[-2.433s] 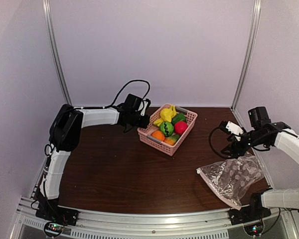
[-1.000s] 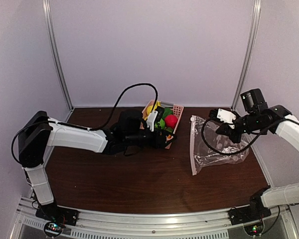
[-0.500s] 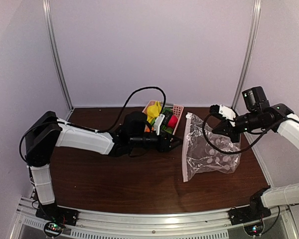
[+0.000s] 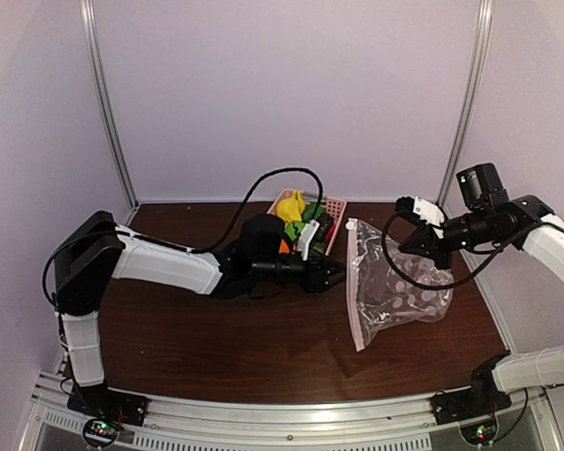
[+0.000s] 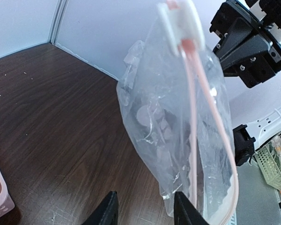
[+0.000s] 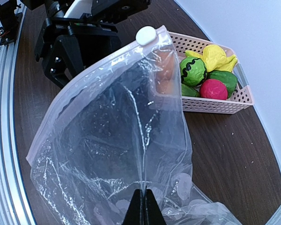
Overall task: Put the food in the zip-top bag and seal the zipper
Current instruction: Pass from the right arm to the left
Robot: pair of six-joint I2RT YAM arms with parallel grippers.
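Right gripper point(image 6: 143, 208) has its two fingers pressed tight on a fold of the zip-top bag point(image 6: 107, 140). It holds the bag up off the table point(image 4: 216, 348) on the right side, so the bag hangs down with only its bottom near the wood. The zipper point(image 6: 84, 79) runs along the edge that faces the other arm, and the little white slider tab point(image 6: 145, 35) sits at the top end. The left gripper point(image 4: 334, 272) has reached across, just in front of the pink basket point(image 6: 215, 105). Its fingers are spread apart with nothing between them, and the bag's edge is right beside them.

I think the job has only just begun. All the food is in the basket: the yellow banana bunch point(image 6: 215, 56), the striped green ball point(image 6: 193, 71), the green pepper point(image 6: 222, 77) and the red-pink fruit point(image 6: 213, 89). Nothing is in the bag yet. The mouth needs to be pulled open, the food put in, and the zipper slid shut.

A little while ago the bag lay flat on the table near the front right, and the left arm was folded back beside the basket. Now the bag is lifted, and the left arm is stretched out to it. The basket also sits closer to the back wall.
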